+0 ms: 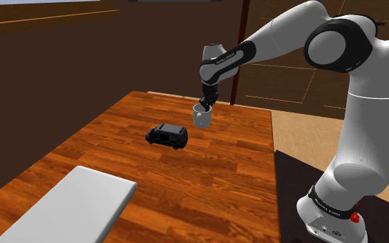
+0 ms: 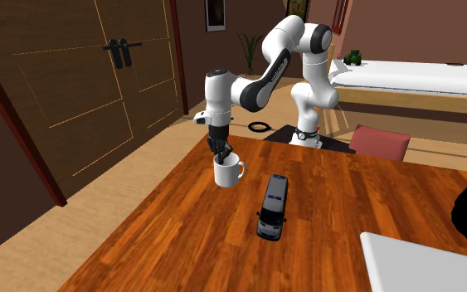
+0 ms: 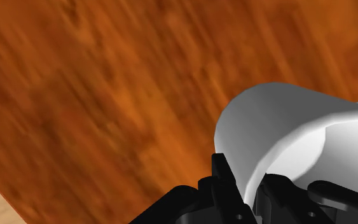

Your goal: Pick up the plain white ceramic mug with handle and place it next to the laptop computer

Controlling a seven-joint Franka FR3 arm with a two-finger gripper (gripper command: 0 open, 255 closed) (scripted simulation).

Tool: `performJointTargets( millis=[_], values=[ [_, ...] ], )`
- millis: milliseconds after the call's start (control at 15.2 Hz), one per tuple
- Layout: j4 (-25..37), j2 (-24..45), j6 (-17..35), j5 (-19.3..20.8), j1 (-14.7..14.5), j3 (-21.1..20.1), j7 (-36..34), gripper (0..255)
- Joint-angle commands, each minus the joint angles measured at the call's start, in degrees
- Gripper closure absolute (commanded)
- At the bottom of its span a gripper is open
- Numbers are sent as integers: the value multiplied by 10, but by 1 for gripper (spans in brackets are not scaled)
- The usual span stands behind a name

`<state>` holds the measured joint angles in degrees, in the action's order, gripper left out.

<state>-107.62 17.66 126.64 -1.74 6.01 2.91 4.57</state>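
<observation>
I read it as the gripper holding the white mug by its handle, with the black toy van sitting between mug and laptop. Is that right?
Not quite. The gripper holds the mug by its rim, not its handle: the second exterior view shows the handle sticking out free at the side. The black toy van does sit between mug and laptop.

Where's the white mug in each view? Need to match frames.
Shoulder view: mug upper middle, hanging under the fingers, up and right of the black van.
Second exterior view: mug left of centre, near the table's far edge, left of the van.
Wrist view: mug right at the fingers, which clasp its rim.
Shared landmark: the wooden table; the van in both exterior views.
</observation>
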Motion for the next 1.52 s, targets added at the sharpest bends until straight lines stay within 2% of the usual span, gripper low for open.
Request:
performJointTargets(
  millis=[0,1452],
  values=[
    [3,-4,-6,0,0,0,0,255],
    [102,-57,-159,5,-1,1,-4,255]
  ],
)
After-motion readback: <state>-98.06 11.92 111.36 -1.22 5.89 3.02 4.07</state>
